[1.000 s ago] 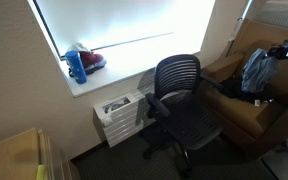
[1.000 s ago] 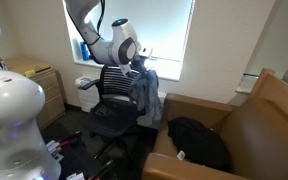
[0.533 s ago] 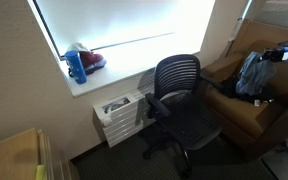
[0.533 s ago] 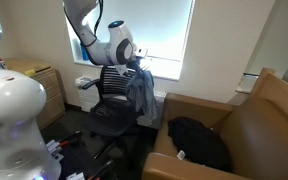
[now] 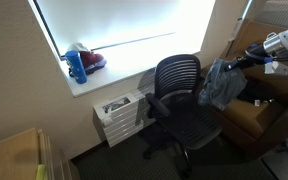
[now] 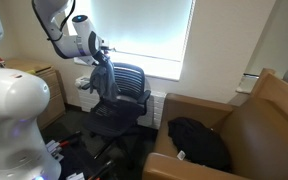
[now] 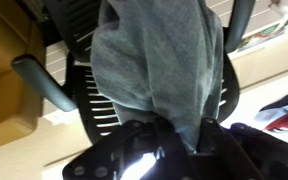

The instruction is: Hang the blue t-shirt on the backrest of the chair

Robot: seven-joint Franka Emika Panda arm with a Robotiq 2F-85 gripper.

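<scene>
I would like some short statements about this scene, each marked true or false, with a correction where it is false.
1. The gripper is shut on the t-shirt, which hangs in the air. True.
2. The t-shirt is draped over the backrest of the chair. False: it hangs from the gripper, near the chair.
3. A blue bottle stands on the windowsill. True.
4. A black item lies on the chair seat. False: it lies on the brown armchair.
</scene>
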